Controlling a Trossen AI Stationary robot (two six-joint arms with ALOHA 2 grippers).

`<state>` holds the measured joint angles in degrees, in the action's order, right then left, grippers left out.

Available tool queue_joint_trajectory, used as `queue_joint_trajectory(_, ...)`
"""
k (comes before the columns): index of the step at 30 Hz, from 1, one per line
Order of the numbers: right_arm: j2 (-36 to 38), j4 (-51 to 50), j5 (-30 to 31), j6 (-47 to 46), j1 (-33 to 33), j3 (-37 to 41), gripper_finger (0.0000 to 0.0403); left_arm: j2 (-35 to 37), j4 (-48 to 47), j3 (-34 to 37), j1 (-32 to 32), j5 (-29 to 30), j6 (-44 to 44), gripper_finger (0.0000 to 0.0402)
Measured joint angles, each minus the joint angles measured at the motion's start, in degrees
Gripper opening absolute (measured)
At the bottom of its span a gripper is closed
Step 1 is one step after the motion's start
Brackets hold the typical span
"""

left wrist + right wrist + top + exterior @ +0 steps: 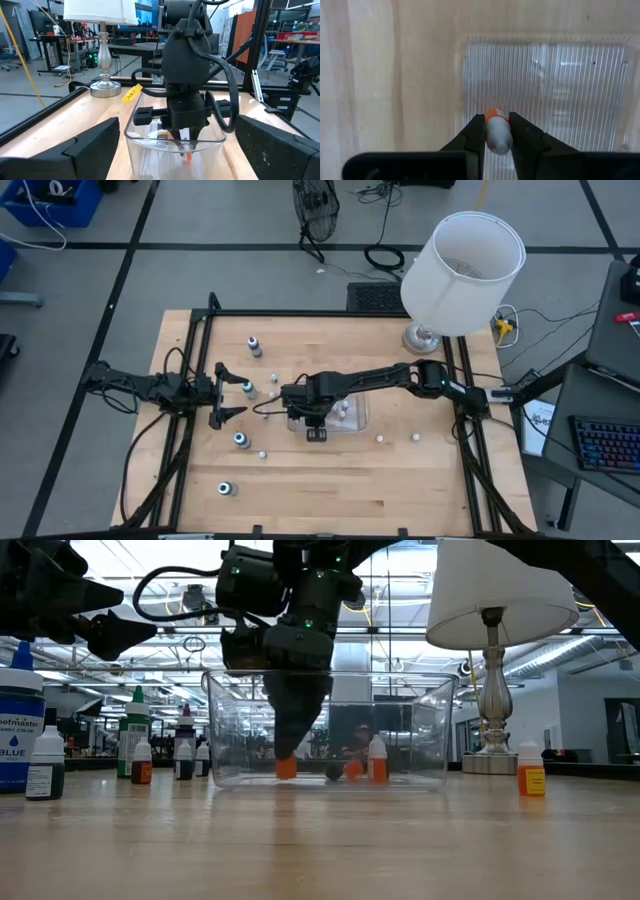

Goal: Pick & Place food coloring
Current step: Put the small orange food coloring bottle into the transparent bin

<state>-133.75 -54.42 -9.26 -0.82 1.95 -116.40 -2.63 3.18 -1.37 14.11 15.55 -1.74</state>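
A white-capped orange food coloring bottle is clamped cap-up between the right gripper fingers, lowered inside the clear tub; the left gripper, fingers apart, waits left.

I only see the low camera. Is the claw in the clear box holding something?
Observer: Yes. The right gripper is shut on a small white-capped orange bottle.
Operator: Which arm is that?
Observer: From above, it is the right arm, reaching over the clear tub.
Operator: Where's the other claw?
Observer: The left gripper waits open, left of the tub.
Operator: Any bottles I'm missing?
Observer: A blue-capped bottle stands near the table's front edge.
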Motion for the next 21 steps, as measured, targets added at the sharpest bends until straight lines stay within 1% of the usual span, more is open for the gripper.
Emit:
queue_joint_trajectory(5, 0.1, 0.4, 0.1, -0.8, 0.7, 0.0, 0.0122, 0.0, 0.0, 0.0, 0.0, 0.0, 0.0, 0.039)
queue_joint_trajectory(8, 0.4, 0.6, 0.1, -1.5, 0.8, 0.0, 0.0141, 0.0, 0.0, 0.0, 0.0, 0.0, 0.0, 0.039)
queue_joint_trajectory(14, 1.4, 1.4, 0.3, -1.5, 1.4, 0.1, 0.0146, 0.0, 0.0, 0.0, 0.0, 0.0, 0.0, 0.039)
queue_joint_trajectory(17, 3.4, 0.9, 0.7, -1.8, 1.6, 0.0, 0.0144, 0.0, 0.0, 0.0, 0.0, 0.0, 0.0, 0.039)
queue_joint_trajectory(21, 7.6, -0.7, 3.5, -3.8, 1.7, 0.0, 0.0143, 0.0, 0.0, 0.0, 0.0, 0.0, 0.0, 0.039)
